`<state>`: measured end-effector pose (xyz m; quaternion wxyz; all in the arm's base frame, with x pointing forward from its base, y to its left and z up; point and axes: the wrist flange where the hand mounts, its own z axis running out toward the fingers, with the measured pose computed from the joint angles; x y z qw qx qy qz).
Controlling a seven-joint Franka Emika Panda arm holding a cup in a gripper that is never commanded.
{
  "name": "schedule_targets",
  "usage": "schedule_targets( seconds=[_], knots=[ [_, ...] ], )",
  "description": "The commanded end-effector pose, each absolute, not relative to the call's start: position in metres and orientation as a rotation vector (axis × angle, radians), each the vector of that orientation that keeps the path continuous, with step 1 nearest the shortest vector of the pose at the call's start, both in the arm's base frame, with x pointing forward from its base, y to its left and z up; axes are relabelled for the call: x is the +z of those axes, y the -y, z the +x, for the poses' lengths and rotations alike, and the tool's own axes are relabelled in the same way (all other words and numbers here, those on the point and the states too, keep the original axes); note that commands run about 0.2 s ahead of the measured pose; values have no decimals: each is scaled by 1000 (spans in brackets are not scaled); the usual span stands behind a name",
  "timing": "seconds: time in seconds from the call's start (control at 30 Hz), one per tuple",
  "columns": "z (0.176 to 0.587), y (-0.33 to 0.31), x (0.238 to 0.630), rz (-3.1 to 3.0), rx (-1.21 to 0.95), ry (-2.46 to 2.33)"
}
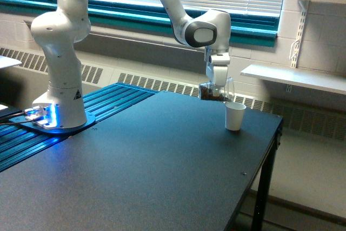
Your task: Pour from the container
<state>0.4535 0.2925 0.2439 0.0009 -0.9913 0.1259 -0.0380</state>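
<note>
In the exterior view, the container [215,91] is a small clear cup with brown grains inside. It hangs tipped on its side above the far edge of the dark table [135,171]. My gripper [218,86] is shut on it from above. Its mouth faces the exterior view's right, just above and left of the rim of a small white paper cup [234,116] that stands upright on the table. The brown grains lie toward the container's left end. I see no grains falling.
The arm's white base [58,87] stands at the exterior view's left on blue-lit slats. The table's right edge drops off close to the white cup. A white shelf [294,78] sticks out from the wall at the right, behind the table.
</note>
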Motion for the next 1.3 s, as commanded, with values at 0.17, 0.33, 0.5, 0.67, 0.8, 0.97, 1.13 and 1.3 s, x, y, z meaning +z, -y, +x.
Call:
schedule_targets(
  seconds=[0.17,0.33,0.5,0.67,0.8,0.97,1.13,1.3],
  knots=[
    [465,-294,255,-3129,-144,-370],
    [467,-290,254,-3144,-136,-378],
    [467,-288,250,-3156,-118,-380],
    [467,-286,248,-3166,-104,-384],
    [468,-286,246,-3172,-93,-385],
    [470,-287,246,-3176,-90,-376],
    [472,-287,246,-3182,-87,-376],
    [473,-286,245,-3190,-81,-376]
  ],
)
